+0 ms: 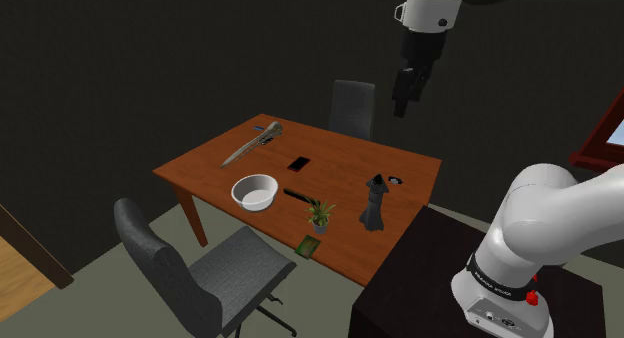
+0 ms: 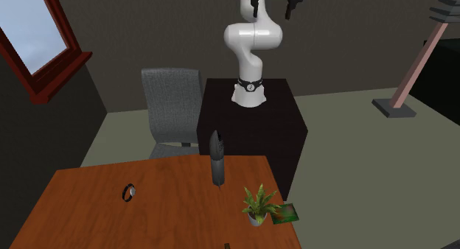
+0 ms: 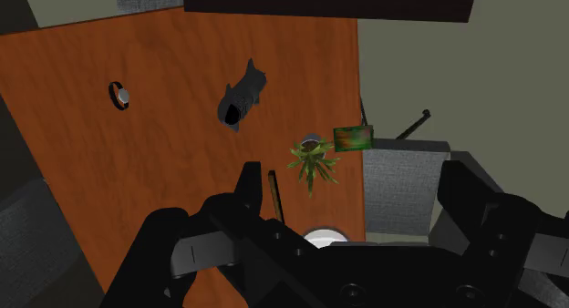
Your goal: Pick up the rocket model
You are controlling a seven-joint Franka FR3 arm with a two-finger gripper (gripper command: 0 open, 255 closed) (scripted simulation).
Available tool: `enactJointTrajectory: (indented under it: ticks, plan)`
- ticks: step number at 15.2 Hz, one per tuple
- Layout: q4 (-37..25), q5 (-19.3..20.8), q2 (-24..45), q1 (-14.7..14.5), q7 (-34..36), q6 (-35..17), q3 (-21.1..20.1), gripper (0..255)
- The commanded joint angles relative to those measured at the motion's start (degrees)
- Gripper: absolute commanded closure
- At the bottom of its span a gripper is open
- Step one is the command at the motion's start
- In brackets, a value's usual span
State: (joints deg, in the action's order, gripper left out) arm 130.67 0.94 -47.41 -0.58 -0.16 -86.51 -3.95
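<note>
Overhead, your gripper (image 1: 403, 94) hung high above the table (image 1: 210, 164), well apart from everything on it. Its fingers stood apart with nothing between them. The rocket (image 1: 375, 202) was dark grey and upright, near the table edge closest to the stand (image 1: 420, 276). A small dark band (image 1: 397, 180) lay well away from it. A plant (image 1: 320, 215) stood near the rocket, with a green card (image 1: 308, 246) at the table edge next to it. A white bowl (image 1: 255, 193) sat beyond the plant. The marking on the arm's base collar (image 2: 251, 83) was too small to read, and so was the card's print.
</note>
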Motion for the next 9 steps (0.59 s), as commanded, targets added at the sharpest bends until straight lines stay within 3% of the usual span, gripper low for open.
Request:
enactJointTrajectory:
  ticks: [1, 9]
  plan:
    - [0.0, 0.0, 0.0, 0.0, 0.0, 0.0, 0.0, 0]
    - [6.7, 7.4, 8.8, -1.2, -12.7, -8.3, 4.1, 0]
